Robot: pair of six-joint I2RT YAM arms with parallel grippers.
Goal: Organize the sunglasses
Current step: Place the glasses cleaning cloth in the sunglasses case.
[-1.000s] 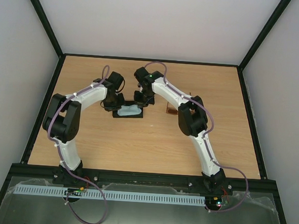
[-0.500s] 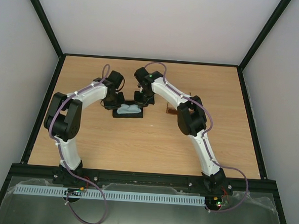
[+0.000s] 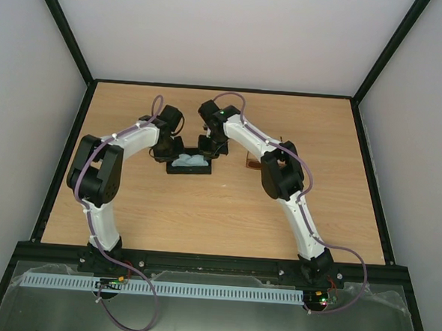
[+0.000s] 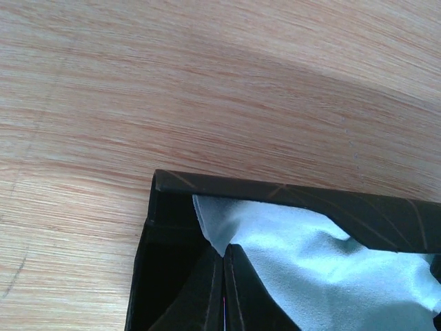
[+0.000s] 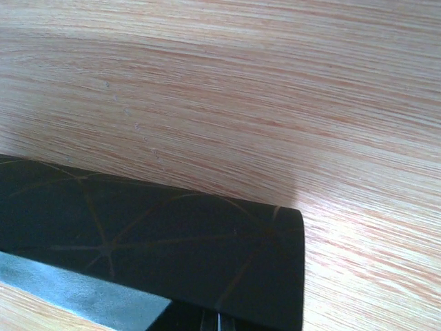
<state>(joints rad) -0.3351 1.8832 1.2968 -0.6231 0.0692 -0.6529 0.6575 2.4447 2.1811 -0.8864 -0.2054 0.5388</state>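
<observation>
Sunglasses lie on the counter, just R of the black case and apart from it. Only a brownish sliver shows in the top view, since the R arm's elbow covers most of the pair, and neither wrist cam sees them.

Case sits mid-counter, open, w/ a light blue cloth bunched inside.

L end effector is down in the case's near corner w/ fingers pressed together, only a thin seam between them, and a corner of the cloth is pinched in that seam.

R end effector is at the case's other end, right up against it. The R wrist cam is mostly filled by the wooden counter, w/ the black case surface and its faint creases at lower left, and the fingers barely show at the bottom edge – can't tell if they're closed or apart.

Both arms crowd over the case from either side – L forearm on its L end, R wrist on its R end.
</observation>
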